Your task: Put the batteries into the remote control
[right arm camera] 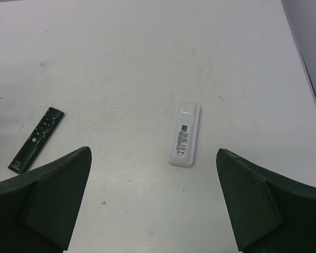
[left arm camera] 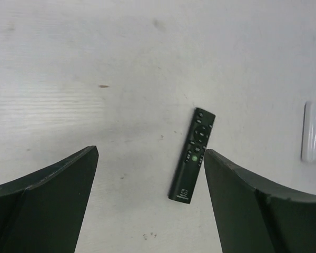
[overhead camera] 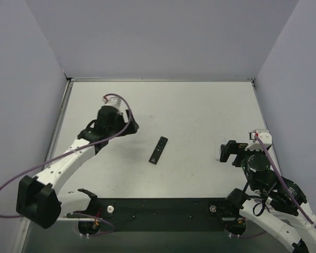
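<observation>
A black remote (overhead camera: pixel 158 150) lies button-side up in the middle of the table. It also shows in the left wrist view (left arm camera: pixel 192 155) and the right wrist view (right arm camera: pixel 36 139). A white remote (right arm camera: pixel 184 134) lies label-side up to its right; it shows at the edge of the left wrist view (left arm camera: pixel 312 132) and is partly hidden in the top view (overhead camera: pixel 220 149). My left gripper (overhead camera: pixel 130 126) (left arm camera: pixel 151 153) is open and empty, above the table left of the black remote. My right gripper (overhead camera: pixel 227 153) (right arm camera: pixel 154 153) is open and empty, near the white remote. No batteries are in view.
Grey walls enclose the white table (overhead camera: pixel 200 110) on three sides. A black base strip (overhead camera: pixel 163 213) runs along the near edge between the arm bases. A purple cable (overhead camera: pixel 10 184) loops out from the left arm.
</observation>
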Robot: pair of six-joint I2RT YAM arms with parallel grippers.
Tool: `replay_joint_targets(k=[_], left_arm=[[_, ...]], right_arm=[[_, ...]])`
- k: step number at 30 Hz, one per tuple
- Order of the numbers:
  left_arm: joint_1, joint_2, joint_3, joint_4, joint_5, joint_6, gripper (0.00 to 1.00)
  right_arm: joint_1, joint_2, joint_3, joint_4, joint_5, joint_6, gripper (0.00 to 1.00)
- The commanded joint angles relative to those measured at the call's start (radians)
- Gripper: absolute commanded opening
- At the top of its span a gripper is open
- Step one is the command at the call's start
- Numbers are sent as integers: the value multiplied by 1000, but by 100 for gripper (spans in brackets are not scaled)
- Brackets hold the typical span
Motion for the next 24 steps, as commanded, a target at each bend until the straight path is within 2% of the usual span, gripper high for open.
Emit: replay_joint_targets(k=[1, 2, 4, 5, 7, 11, 14, 19, 24], left_arm=[[235, -258, -191, 207, 190, -143, 93], [319, -301, -228, 201, 199, -143, 93], [378, -412, -245, 148, 166, -140, 94], [408, -449, -243, 122, 94, -128, 96], [409, -545, -239, 70, 3, -53, 97], [407, -700, -227, 3, -265, -17, 97], [407, -825, -236, 3, -354, 55, 97], [377, -971, -294, 46, -402, 225, 97], [370, -1006, -337, 75, -385, 234, 97]], right_arm=[[-3, -73, -28, -7, 106, 0, 100], [-5, -99, -31, -7, 115, 0, 100], [-3, -122, -36, -7, 141, 1, 100], [-3, -137, -38, -7, 143, -5, 100], [-3, -150, -36, -7, 154, -9, 100], [-2, -176, -42, -7, 186, -5, 100], [-2, -179, -47, -8, 206, 0, 100], [-3, -171, -48, -5, 220, 24, 100], [-3, -151, -44, -5, 227, 37, 100]])
